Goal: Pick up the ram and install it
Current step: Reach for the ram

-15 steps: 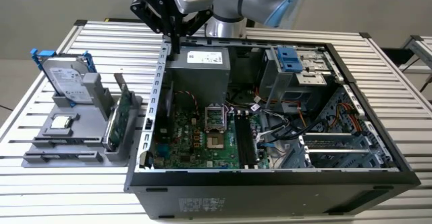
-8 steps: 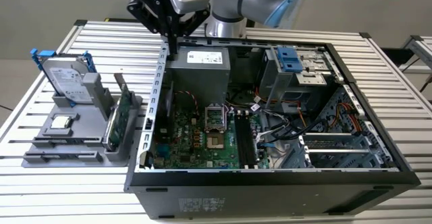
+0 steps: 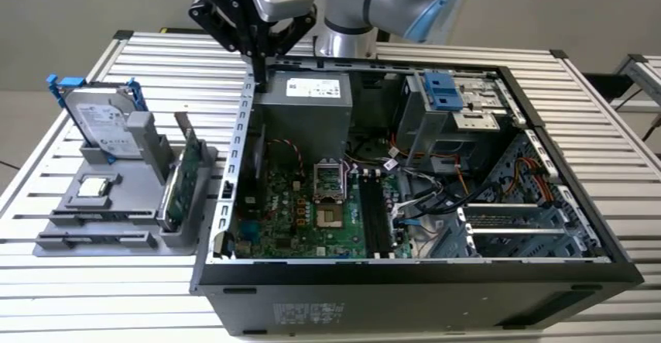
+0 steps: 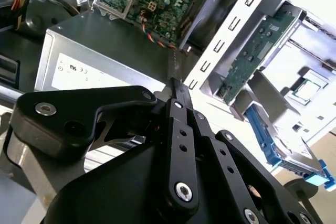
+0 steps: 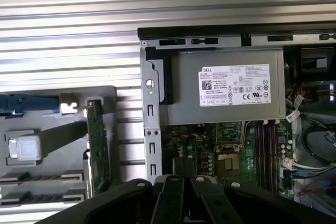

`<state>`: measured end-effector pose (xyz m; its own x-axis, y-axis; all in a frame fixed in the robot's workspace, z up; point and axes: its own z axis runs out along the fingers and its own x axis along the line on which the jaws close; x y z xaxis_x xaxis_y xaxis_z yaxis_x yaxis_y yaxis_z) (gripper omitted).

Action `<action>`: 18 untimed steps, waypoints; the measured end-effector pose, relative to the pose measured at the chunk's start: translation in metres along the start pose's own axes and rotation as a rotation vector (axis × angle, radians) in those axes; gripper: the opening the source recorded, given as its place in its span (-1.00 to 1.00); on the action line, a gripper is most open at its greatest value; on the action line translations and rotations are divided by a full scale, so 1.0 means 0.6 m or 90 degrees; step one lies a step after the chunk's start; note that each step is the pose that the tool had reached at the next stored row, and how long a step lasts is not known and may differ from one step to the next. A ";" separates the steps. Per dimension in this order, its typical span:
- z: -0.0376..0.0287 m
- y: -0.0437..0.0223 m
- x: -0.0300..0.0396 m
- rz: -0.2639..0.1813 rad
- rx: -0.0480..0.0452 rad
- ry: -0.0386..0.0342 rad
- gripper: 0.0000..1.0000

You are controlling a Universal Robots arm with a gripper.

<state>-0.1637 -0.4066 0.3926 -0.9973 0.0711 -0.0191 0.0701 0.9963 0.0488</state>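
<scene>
Exterior view: the task looks barely begun. One ram [image 3: 178, 192] stands on edge in the grey holder [image 3: 62, 242] at the exterior view's left, beside one hard drive [image 3: 104, 122] and one chip [image 3: 93, 186]. The one gripper [image 3: 258, 76], fingers together and empty, hangs over the upper left rim of the one open case [image 3: 413, 269], well apart from the ram

Second wrist view: the gripper [image 4: 177, 88] is closed on nothing, and the ram [image 4: 252, 56] sits in the holder

First wrist view: the ram [image 5: 98, 150] is not lifted, and the slots [image 5: 266, 150] look unfilled
</scene>
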 end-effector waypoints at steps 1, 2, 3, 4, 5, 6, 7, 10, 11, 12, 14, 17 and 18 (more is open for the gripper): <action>0.000 0.000 0.001 0.000 0.0001 0.0001 -1.00; 0.000 -0.001 0.002 0.000 0.0001 0.0001 -1.00; 0.000 -0.001 0.003 0.000 0.0000 0.0000 -1.00; 0.000 -0.001 0.004 0.000 0.0000 0.0000 -1.00; 0.000 -0.001 0.005 0.000 0.0000 0.0000 -1.00; 0.000 -0.002 0.007 0.000 0.0000 0.0000 -1.00; 0.000 -0.002 0.008 0.000 0.0001 0.0000 -1.00; 0.000 -0.003 0.011 0.000 0.0000 0.0000 -1.00; 0.000 -0.003 0.013 0.000 0.0001 0.0000 -1.00; -0.001 -0.003 0.014 0.000 0.0001 0.0001 -1.00; -0.001 -0.004 0.018 0.000 0.0001 0.0001 -1.00; -0.001 -0.005 0.023 0.000 0.0000 0.0000 -1.00; -0.001 -0.005 0.025 0.000 0.0000 0.0000 -1.00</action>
<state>-0.1787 -0.4085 0.3926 -0.9973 0.0712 -0.0190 0.0702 0.9963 0.0487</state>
